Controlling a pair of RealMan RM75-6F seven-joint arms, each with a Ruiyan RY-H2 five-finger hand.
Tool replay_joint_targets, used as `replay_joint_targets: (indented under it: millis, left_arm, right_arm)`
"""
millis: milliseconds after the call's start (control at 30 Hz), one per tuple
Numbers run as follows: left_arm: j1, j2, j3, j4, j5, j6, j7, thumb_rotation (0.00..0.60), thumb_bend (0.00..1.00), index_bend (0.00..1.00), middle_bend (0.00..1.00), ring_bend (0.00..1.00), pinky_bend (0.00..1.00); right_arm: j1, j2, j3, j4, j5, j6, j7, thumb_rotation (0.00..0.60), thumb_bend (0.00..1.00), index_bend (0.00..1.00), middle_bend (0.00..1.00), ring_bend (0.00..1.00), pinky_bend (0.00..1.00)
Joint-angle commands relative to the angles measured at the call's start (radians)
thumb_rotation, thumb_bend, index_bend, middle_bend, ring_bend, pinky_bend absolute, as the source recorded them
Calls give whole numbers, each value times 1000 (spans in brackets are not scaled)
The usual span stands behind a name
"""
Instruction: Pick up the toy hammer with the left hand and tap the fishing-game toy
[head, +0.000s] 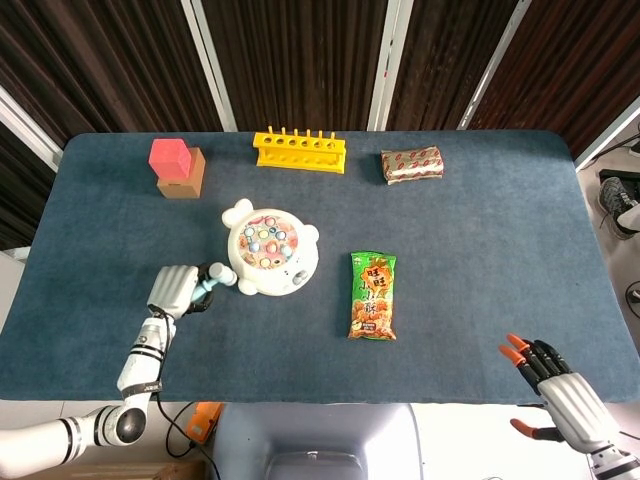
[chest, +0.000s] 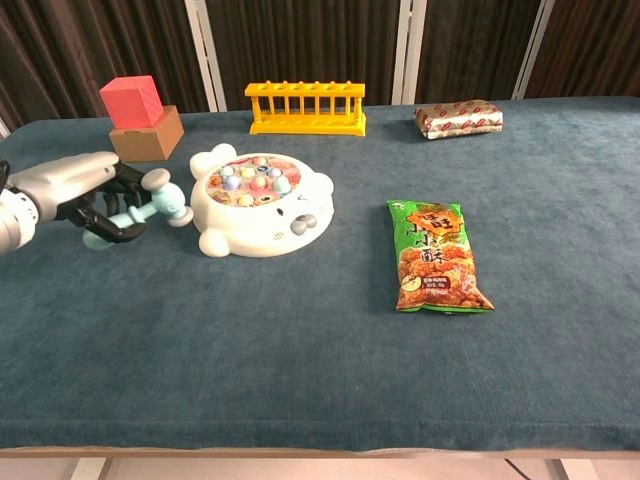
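Chest view: left hand (chest: 85, 190) wraps the toy hammer (chest: 150, 203) handle, head aimed at 3 o'clock toward the fishing-game toy (chest: 262, 203), just beside, likely between taps; right hand (head: 560, 385) idles, fingers spread, holding nothing.
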Motion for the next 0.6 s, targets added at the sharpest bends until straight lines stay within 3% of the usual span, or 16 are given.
replay_joint_targets:
  millis: [33, 167, 300, 467, 600]
  left_arm:
    - [18, -47, 23, 88, 36, -3, -30, 600, 819, 805, 1000, 802, 1000]
    - [25, -83, 28, 162, 58, -12, -52, 600, 795, 804, 986, 739, 987]
    - [33, -108, 31, 230, 76, -44, -92, 600, 760, 790, 945, 676, 537]
    - [41, -126, 31, 269, 101, -46, -120, 600, 734, 773, 908, 631, 474]
    - [46, -130, 36, 303, 168, -54, -198, 600, 644, 721, 816, 547, 361]
  right_arm:
    - [1, -1, -1, -3, -1, -3, -3, 600, 154, 0, 0, 0, 0]
    - [-1, -2, 2, -3, 5, 1, -5, 600, 154, 0, 0, 0, 0]
    - [0, -3, 1, -3, 6, -1, -8, 600, 154, 0, 0, 0, 0]
    - [1, -3, 2, -4, 9, -6, -10, 600, 153, 0, 0, 0, 0]
    - [2, -4, 1, -7, 10, -8, -14, 600, 154, 0, 0, 0, 0]
